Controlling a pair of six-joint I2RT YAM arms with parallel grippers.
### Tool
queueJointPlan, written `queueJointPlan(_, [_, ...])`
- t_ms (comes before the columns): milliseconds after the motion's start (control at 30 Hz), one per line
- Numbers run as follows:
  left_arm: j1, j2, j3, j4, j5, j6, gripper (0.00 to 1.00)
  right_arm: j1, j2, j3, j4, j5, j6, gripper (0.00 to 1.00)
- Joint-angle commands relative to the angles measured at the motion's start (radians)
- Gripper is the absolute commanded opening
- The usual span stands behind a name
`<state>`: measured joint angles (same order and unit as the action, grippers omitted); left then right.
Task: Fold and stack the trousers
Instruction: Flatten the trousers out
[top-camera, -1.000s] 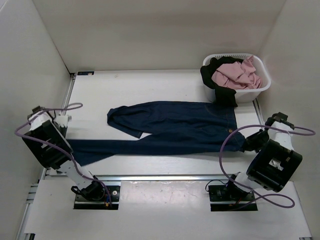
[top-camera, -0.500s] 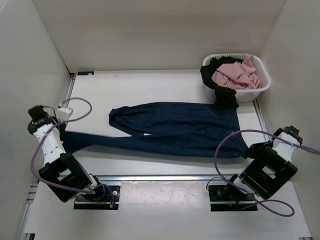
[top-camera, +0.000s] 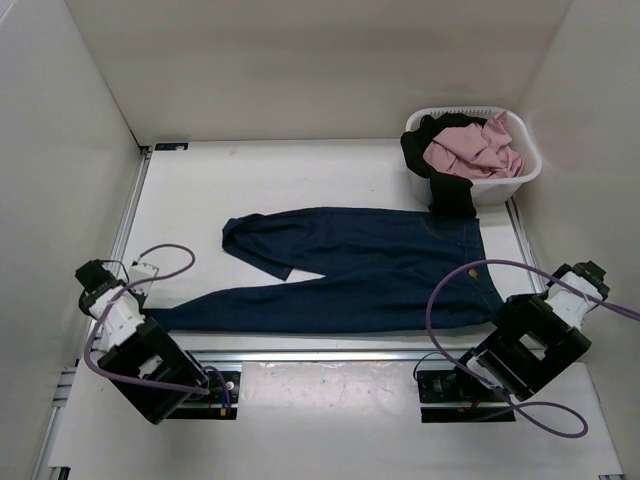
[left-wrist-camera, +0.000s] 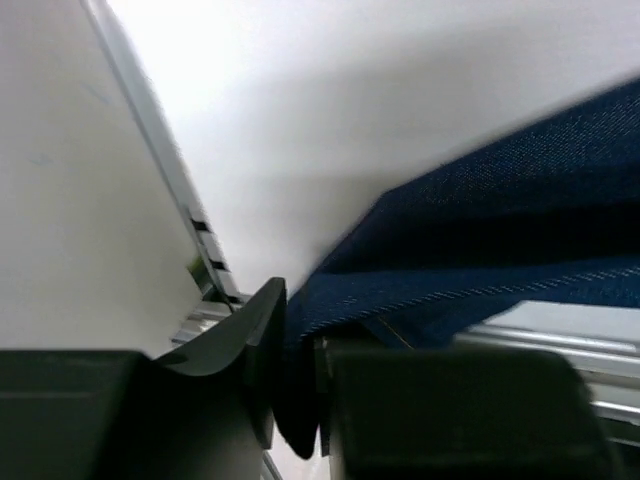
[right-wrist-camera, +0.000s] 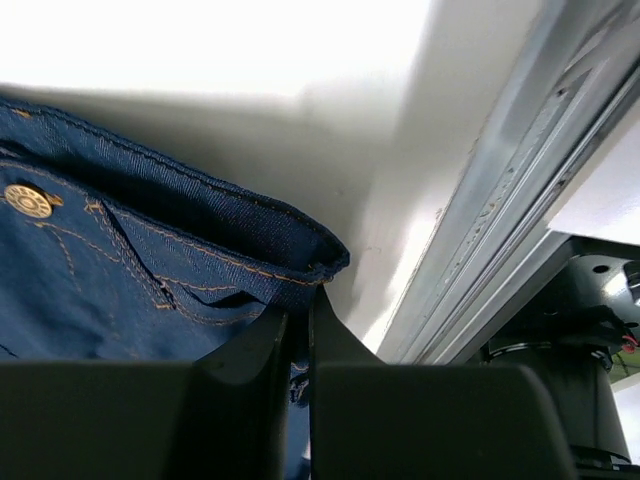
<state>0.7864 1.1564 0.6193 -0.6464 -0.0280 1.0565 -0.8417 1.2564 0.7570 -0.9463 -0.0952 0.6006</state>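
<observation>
Lying flat across the near half of the table (top-camera: 300, 180), the trousers (top-camera: 360, 270) had the waist at the right and the legs running left. The nearer leg reached the near left corner. The farther leg ended in a turned-back cuff nearer the centre.

The top view did not show the finger contact, because both arms covered it. The wrist views supplied this detail:
- Left gripper (left-wrist-camera: 297, 345): clamped on a bunched fold of denim at the end of the nearer leg.
- Right gripper (right-wrist-camera: 301, 330): pinching the waistband edge, with a brass button (right-wrist-camera: 28, 200) to its left.

Only the top view showed the white basket (top-camera: 521, 179) at the far right. It held a pink garment (top-camera: 470, 150) and a black garment (top-camera: 447, 185), which hung over the rim and touched the waist.
</observation>
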Motion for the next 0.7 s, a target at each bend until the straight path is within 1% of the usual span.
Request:
queueJointPlan(0, [0.011,-0.084,-0.068,0.021,-0.053,0.079,0.30,-0.048,0.006,0.056,0.046,0.057,0.013,0.00])
queueJointPlan(67, [0.011,-0.106,-0.078,-0.047,-0.044,0.091,0.31,-0.048,0.027,0.056,0.046,0.028,0.013,0.00])
queueJointPlan(133, [0.011,-0.106,-0.049,-0.132,-0.017,0.091,0.37,-0.057,0.037,0.056,0.057,0.028,0.013,0.00])
queueJointPlan(167, [0.011,-0.106,-0.032,-0.181,0.026,0.091,0.37,-0.057,0.037,0.056,0.057,0.019,0.013,0.00])
queueJointPlan(200, [0.011,-0.106,0.008,-0.265,0.048,0.082,0.35,-0.057,0.037,0.056,0.057,0.018,0.013,0.00])
queueJointPlan(233, [0.011,-0.116,0.029,-0.291,0.066,0.082,0.29,-0.057,0.037,0.056,0.057,0.018,0.013,0.00])
queueJointPlan(267, [0.011,-0.116,0.052,-0.300,0.095,0.044,0.14,-0.057,0.037,0.056,0.066,0.018,0.013,0.00])
queueJointPlan(300, [0.011,-0.116,0.106,-0.300,0.114,0.030,0.14,-0.057,0.037,0.044,0.076,0.009,0.013,0.00])
queueJointPlan(333, [0.011,-0.116,0.135,-0.283,0.138,0.030,0.14,-0.057,0.037,0.044,0.076,-0.009,0.013,0.00])
queueJointPlan(367, [0.011,-0.103,0.166,-0.262,0.158,-0.004,0.14,-0.057,0.046,0.030,0.092,-0.018,0.024,0.00])
queueJointPlan(400, [-0.018,-0.077,0.196,-0.233,0.187,-0.025,0.14,-0.057,0.046,0.012,0.101,-0.029,0.024,0.00])
queueJointPlan(433, [-0.041,-0.058,0.268,-0.202,0.188,-0.047,0.14,-0.057,0.046,0.002,0.110,-0.041,0.033,0.00])
queueJointPlan(467, [-0.058,-0.038,0.307,-0.141,0.212,-0.064,0.14,-0.057,0.046,0.002,0.124,-0.050,0.033,0.00])
queueJointPlan(500, [-0.087,-0.020,0.347,-0.106,0.241,-0.111,0.14,-0.057,0.055,-0.010,0.124,-0.051,0.042,0.00])
queueJointPlan(533, [-0.105,0.018,0.423,-0.066,0.241,-0.137,0.14,-0.057,0.055,-0.010,0.135,-0.064,0.042,0.00])
queueJointPlan(633, [-0.189,0.075,0.548,0.051,0.186,-0.210,0.14,-0.057,0.055,-0.010,0.135,-0.075,0.042,0.00])
queueJointPlan(667, [-0.202,0.075,0.560,0.080,0.186,-0.219,0.14,-0.057,0.055,-0.010,0.135,-0.075,0.042,0.00])
